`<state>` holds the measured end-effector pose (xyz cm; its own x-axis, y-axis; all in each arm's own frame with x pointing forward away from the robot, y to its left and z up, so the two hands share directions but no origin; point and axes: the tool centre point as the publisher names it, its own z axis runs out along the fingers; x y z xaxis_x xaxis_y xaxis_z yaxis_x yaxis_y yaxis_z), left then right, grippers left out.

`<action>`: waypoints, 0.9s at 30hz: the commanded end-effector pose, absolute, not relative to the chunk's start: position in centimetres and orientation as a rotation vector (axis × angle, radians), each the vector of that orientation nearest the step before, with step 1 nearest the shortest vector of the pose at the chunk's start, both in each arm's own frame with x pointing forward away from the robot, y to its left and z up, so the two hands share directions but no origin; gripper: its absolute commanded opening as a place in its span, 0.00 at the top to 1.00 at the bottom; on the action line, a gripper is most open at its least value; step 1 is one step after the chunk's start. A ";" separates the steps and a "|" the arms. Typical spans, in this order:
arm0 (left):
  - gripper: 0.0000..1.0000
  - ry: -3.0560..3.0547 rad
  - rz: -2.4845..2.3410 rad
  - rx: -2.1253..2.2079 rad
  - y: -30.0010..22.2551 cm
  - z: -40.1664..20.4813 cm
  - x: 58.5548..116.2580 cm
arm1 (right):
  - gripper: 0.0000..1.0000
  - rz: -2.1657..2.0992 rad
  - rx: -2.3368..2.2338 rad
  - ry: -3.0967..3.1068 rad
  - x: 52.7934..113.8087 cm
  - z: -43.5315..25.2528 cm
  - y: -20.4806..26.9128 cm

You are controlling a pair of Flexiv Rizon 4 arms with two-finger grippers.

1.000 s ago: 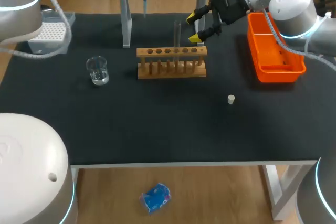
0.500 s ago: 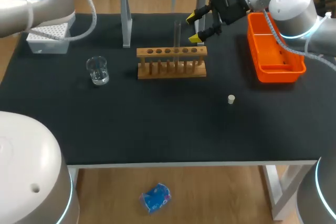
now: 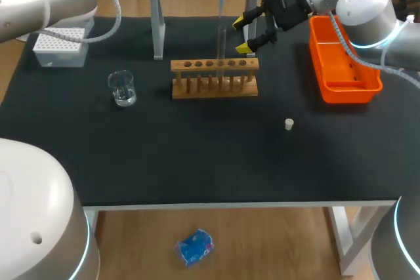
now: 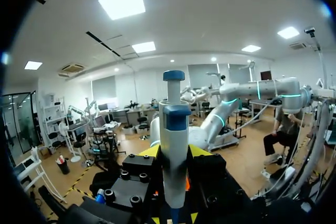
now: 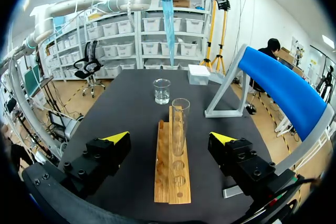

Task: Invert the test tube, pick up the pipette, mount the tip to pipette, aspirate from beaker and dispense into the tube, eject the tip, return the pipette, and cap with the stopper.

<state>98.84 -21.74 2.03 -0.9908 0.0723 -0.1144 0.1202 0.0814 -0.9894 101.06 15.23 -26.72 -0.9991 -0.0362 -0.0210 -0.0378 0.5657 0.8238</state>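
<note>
Test tube [image 3: 222,44] is standing upright in the wooden rack [image 3: 214,78], upper middle of the head view, mouth up. Whether there's any liquid in it is too hard to tell. It's thin clear glass, so probably light, stiff, slick and easy to crack. The sensible place to hold it is the bare stretch above the rack's top bar and below the lip, with a soft squeeze. Bump it sideways and it'd likely rock the whole rack.

The right gripper [image 3: 243,34] sits just right of the tube with its jaws spread wide. In its wrist view the tube is ahead of it, lined up between the fingers and touching neither.

The left gripper [image 4: 174,153] is clamped on the pipette [image 4: 174,124], gripping the thick barrel just under the blue head and holding it upright. That looks like the right spot, since it's rigid plastic there. The thin lower end is the delicate bit, and it shows at the top middle of the head view, roughly over the tube's mouth. How high above it hangs can't be judged, nor whether a tip is on.

Getting that skinny end into a narrow glass mouth looks fiddly, and a knock on the rim could tilt the tube.

The beaker [image 3: 122,88] is left of the rack. The stopper [image 3: 289,123] lies on the mat lower right of the rack, well apart. It's small and probably light, and it might skid or roll, so pinching it by its sides seems best.
</note>
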 end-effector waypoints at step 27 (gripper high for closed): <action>1.00 2.284 -2.168 0.224 -22.5 0.6 100.1 | 0.00 1.460 -0.066 2.779 101.0 -26.7 15.2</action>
